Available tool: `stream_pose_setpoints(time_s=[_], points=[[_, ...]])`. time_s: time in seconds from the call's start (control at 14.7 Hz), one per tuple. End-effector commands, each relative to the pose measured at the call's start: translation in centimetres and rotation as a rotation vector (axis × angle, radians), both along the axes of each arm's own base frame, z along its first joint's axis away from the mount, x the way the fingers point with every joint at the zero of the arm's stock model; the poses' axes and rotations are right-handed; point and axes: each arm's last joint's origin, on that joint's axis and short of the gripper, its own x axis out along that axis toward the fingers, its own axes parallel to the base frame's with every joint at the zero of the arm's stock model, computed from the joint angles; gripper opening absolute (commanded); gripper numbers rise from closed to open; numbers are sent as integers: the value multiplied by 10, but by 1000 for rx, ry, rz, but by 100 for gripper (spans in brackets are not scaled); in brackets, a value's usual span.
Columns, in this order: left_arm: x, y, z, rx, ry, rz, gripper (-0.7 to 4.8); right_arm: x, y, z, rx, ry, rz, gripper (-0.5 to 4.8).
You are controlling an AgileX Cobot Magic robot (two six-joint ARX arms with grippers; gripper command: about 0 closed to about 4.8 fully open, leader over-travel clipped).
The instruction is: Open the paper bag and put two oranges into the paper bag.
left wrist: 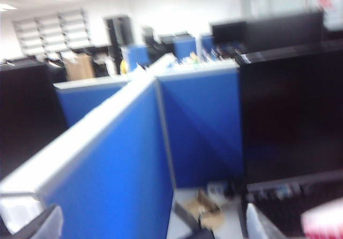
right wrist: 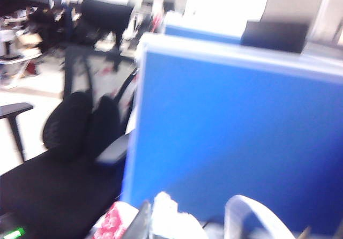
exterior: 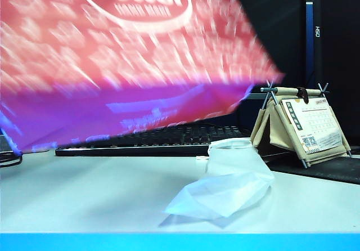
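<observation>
Filling the upper left, the paper bag hangs blurred, contents unseen; left gripper released, right gripper seemingly clenched.

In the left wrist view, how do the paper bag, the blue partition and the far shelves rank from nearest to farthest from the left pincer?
1. Paper bag: its pink corner is beside the open left pincer.
2. Blue partition: straight ahead, farther off.
3. Shelves: at the far wall.
The shut right pincer is next to the bag too.
</observation>
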Motion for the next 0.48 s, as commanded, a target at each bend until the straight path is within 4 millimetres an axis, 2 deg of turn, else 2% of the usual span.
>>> stream_pose_setpoints(time_s=[0.07, 0.34, 0.48], points=[[-3, 1, -12, -42, 6, -11, 479, 17, 13, -13, 10, -19, -3, -6], [-16, 8, -25, -64, 37, -23, 479, 42, 29, -34, 44, -65, -46, -6], [-17, 8, -32, -63, 85, -20, 450, 54, 28, -44, 27, -47, -76, -6]])
